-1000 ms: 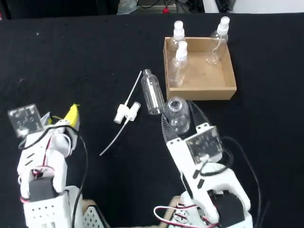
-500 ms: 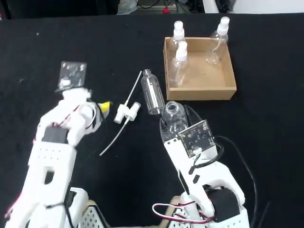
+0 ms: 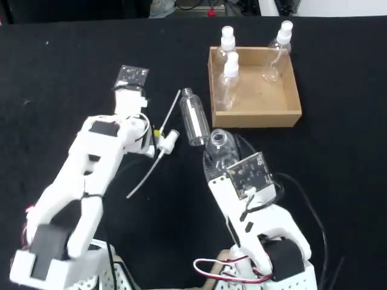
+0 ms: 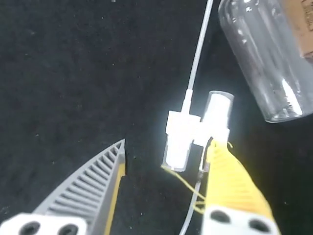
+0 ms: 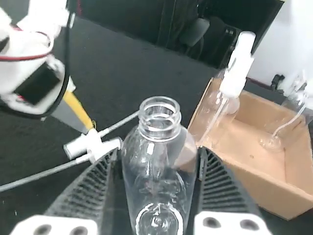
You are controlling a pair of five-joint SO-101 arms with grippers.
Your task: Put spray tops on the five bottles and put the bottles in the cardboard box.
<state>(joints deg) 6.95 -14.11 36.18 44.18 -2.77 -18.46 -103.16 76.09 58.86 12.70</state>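
Capping step: right claw (image 5: 157, 152) grips uncapped bottle (image 5: 159, 122); left claw (image 4: 168, 143), spread wide astride spray top (image 4: 178, 139), should close and lift.

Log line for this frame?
left tool: open at spray tops | right tool: shut on uncapped bottle | cardboard box: three capped bottles

The high view is looking steeply down over the whole table (image 3: 60, 60). The left wrist view is facing down, close above the spray tops (image 4: 195, 129); the right wrist view, low, is sharing them.
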